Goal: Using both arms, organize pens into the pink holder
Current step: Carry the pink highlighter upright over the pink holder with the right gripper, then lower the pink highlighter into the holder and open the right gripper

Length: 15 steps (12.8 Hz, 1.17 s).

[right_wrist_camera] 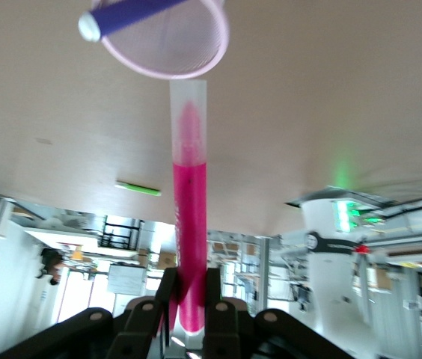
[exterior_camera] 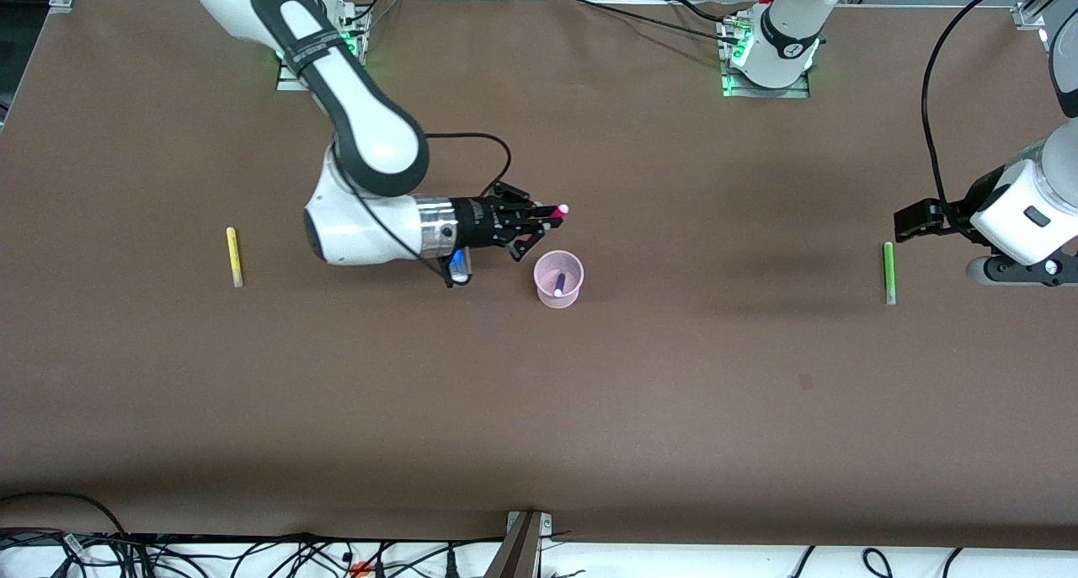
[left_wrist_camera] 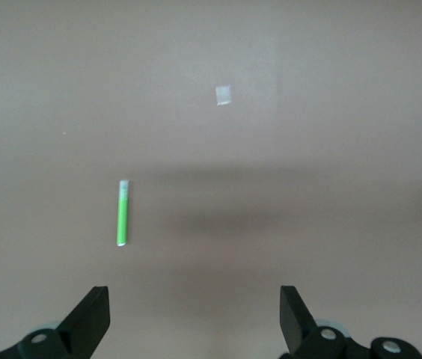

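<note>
Pink holder: a pale pink translucent cup (exterior_camera: 558,279) standing upright near the middle of the bench (exterior_camera: 674,376); its rim also shows in the right wrist view (right_wrist_camera: 167,41).
Purple pen: dark purple with a white end (exterior_camera: 559,285), leaning inside the pink holder; in the right wrist view it lies across the holder's mouth (right_wrist_camera: 125,15).
Magenta pen: clamped in the right claw (exterior_camera: 539,216), pale end pointing outward, held in the air just above the holder's rim on the side toward the robots' bases; in the right wrist view it runs from the claw fingers up to the holder (right_wrist_camera: 189,224).
Right claw: clenched on the magenta pen, with the right arm reaching in from its base toward the bench's middle.
Yellow pen: lying flat on the bench (exterior_camera: 234,256) toward the right arm's end, well apart from the holder.
Green pen: lying flat on the bench (exterior_camera: 888,272) toward the left arm's end; seen too in the left wrist view (left_wrist_camera: 123,213).
Left claw: released, fingers spread wide (left_wrist_camera: 194,318), hanging over bare bench near the green pen; the left arm waits.
</note>
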### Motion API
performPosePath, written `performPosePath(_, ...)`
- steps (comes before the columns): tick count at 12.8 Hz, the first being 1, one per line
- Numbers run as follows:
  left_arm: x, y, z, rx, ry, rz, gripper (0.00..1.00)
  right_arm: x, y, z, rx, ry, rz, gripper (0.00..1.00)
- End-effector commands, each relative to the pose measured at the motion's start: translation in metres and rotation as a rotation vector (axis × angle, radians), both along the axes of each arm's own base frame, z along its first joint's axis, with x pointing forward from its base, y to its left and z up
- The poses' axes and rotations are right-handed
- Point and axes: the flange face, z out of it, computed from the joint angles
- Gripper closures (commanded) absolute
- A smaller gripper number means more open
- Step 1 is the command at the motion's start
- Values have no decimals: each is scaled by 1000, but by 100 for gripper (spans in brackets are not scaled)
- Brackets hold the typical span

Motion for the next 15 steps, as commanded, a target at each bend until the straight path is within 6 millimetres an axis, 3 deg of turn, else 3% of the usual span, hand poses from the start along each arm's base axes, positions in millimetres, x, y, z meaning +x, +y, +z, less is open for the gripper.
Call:
performPosePath(1,-36,23,13,-60,-96,71,0,-14,32,-20,-8,2,-68,100)
performPosePath(3,-71,21,23,-62,-174,62,0,-7,46,-31,1,2,-74,100)
performPosePath(5,-82,15,20,-20,-168,33,0,0,52,-43,1,-10,-86,100)
performPosePath(10,-75,9,12,-10,-66,0,0,5,43,-75,-14,-35,-69,100)
performPosePath(14,-49,15,18,2,-77,-7,0,4,40,-96,-21,-41,-55,100)
performPosePath(15,-46,15,20,8,-81,-11,0,5,38,-98,-17,-56,-48,88)
